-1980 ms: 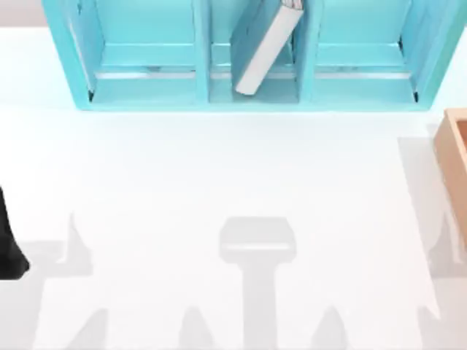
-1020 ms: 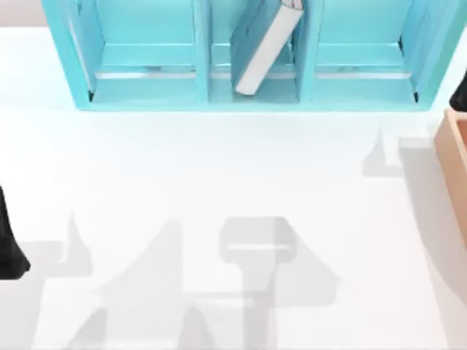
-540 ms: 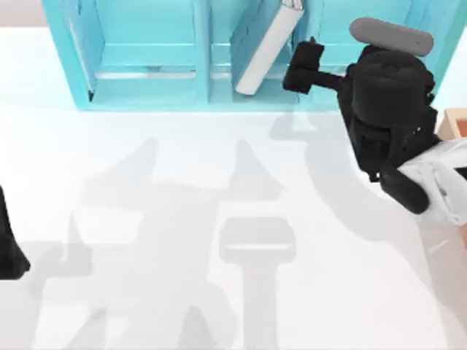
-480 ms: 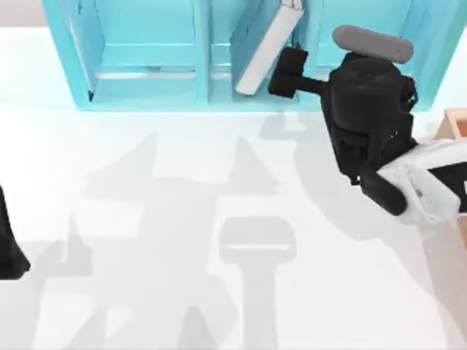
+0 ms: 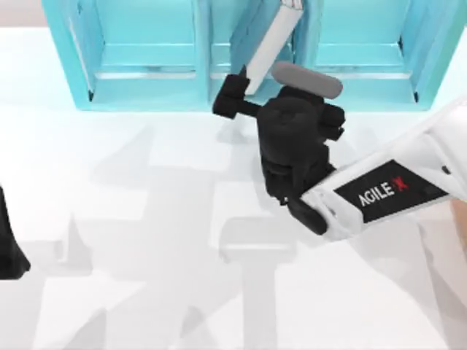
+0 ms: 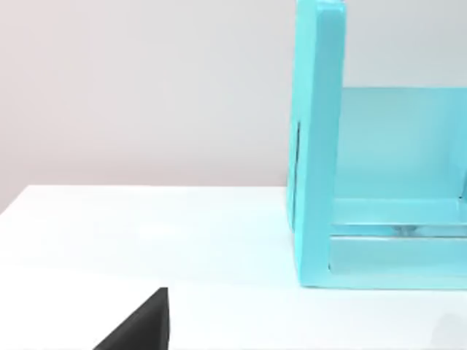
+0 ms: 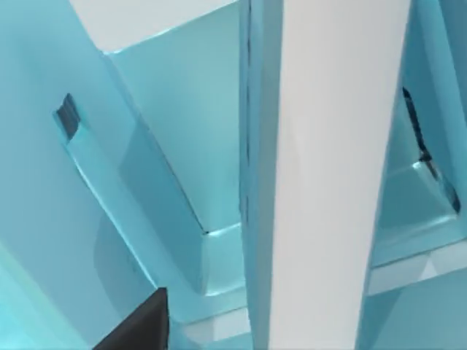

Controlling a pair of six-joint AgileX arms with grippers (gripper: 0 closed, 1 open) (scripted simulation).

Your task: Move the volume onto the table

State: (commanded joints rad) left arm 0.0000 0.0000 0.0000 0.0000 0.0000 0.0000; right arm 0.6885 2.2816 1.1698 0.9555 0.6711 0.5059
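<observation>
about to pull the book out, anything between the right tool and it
Nothing visible does: the right tool sits right at the volume, which leans in the shelf unit's middle compartment.

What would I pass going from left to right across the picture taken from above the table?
The parked left arm at the left edge, then the right arm's gripper at the foot of the leaning book, then the right arm's white sleeve, then the edge of the wooden box at the right.
</observation>
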